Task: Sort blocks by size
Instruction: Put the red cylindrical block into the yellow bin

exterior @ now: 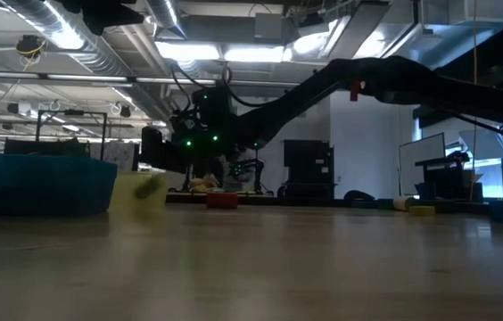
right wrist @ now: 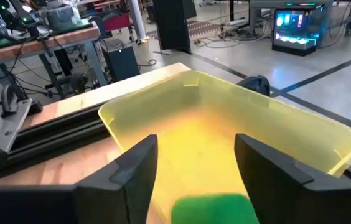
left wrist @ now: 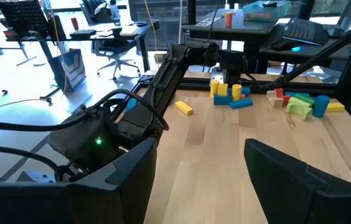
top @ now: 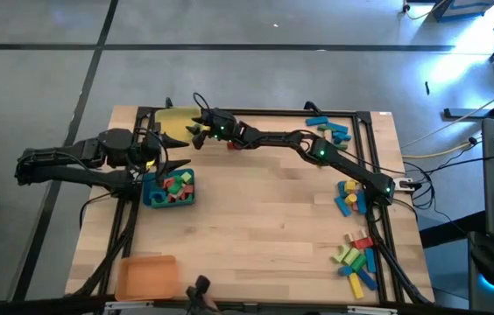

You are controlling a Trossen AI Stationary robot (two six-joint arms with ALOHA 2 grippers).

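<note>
A pale wooden table [top: 264, 227] carries a yellow tray [top: 175, 118], a blue tray [top: 152, 198], an orange tray [top: 146, 277], and scattered blocks [top: 356, 258] along its right edge.

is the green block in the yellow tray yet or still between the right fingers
It has not landed yet. The green block is falling below the right gripper's spread fingers, over the yellow tray.

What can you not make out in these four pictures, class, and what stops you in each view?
- High view: yellow tray, partly covered by the right claw.
- Low view: blue tray, cut by the picture's edge, contents behind its wall.
- Right wrist view: green block, cut by the edge.
- High view: far blocks, too small for shapes.
</note>
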